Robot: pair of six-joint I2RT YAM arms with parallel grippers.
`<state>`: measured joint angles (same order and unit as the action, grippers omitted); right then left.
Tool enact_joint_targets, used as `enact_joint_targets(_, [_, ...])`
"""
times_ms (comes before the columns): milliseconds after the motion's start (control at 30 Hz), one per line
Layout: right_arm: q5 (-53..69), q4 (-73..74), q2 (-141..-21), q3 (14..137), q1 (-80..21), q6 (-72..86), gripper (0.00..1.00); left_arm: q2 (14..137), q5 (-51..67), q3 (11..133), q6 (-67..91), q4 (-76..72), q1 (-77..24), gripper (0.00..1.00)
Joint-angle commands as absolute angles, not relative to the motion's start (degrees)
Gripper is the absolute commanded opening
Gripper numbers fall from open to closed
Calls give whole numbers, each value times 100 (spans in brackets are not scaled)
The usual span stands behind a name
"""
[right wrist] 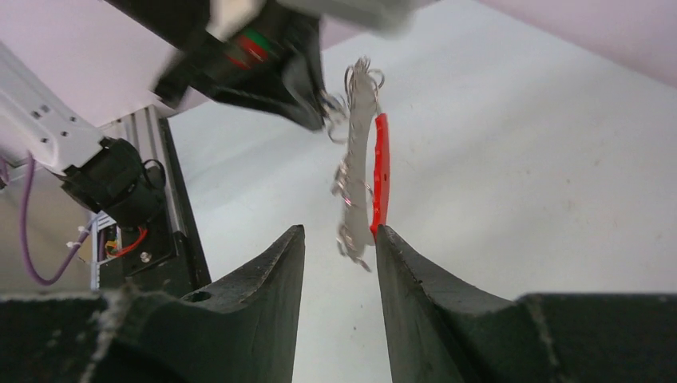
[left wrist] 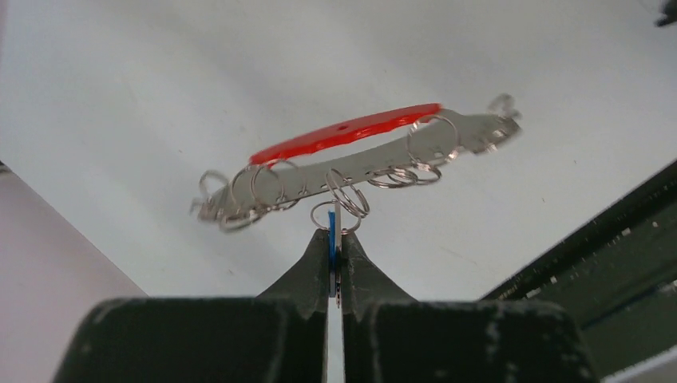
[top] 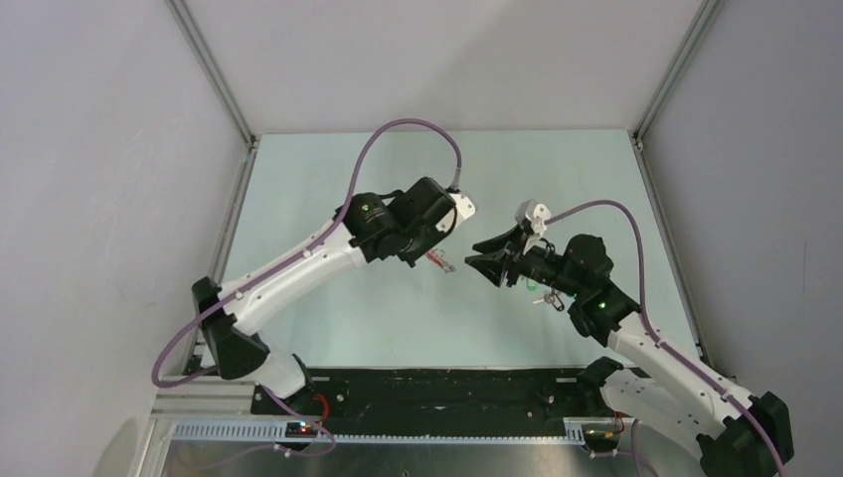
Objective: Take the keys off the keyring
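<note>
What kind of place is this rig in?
Likely an enclosed lab test cell: plain grey panel walls, aluminium framing along the corners, and a pale tabletop inside.

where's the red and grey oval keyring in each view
Top external: red and grey oval keyring, small, near frame centre.
Left wrist: keyring across mid-frame, above left jaws shut on a blue-headed metal key.
Right wrist: keyring upright at upper centre, beyond the open right jaws.
Shared landmark: the left jaws, next to it throughout.

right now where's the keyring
In the top view the keyring hangs over the table's middle from the left gripper's blue key, one end at the right gripper's open jaws.
</note>
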<state>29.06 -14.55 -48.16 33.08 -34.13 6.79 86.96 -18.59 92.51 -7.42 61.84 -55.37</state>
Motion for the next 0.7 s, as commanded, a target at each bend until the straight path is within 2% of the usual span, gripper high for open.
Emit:
enact_joint_targets(0, [2771,-1933,-4510,3353,-3671,336,43,8922,-1398,9759,-96,7169,-5541,0])
enact_joint_targets(233, [2796,-1600,-4295,3357,-3966,29,43,9190,-410,10011,289,7602,-5360,0])
enact_joint_targets(667, [3023,-1552,-3688,2905,-4143,-417,41,9251,3030,10266,691,7186,-4642,0])
